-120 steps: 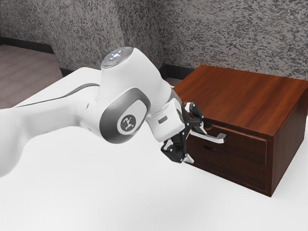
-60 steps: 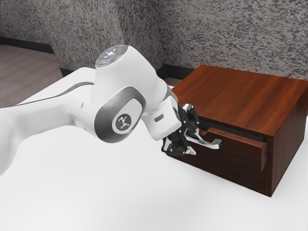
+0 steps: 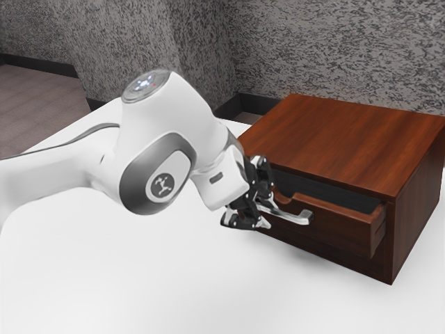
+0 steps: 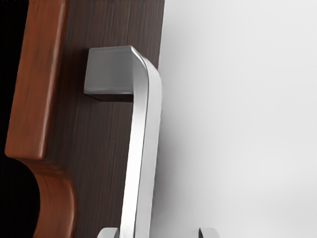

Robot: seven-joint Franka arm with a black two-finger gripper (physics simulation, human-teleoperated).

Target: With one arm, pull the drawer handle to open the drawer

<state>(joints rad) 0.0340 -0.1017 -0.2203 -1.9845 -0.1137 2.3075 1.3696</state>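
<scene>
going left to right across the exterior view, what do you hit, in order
white arm → gripper → silver handle → pulled-out drawer → cabinet side panel

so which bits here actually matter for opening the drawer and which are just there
Part of the job:
gripper, open around the handle
drawer, partly out

Just there:
cabinet
white table
speckled wall
</scene>
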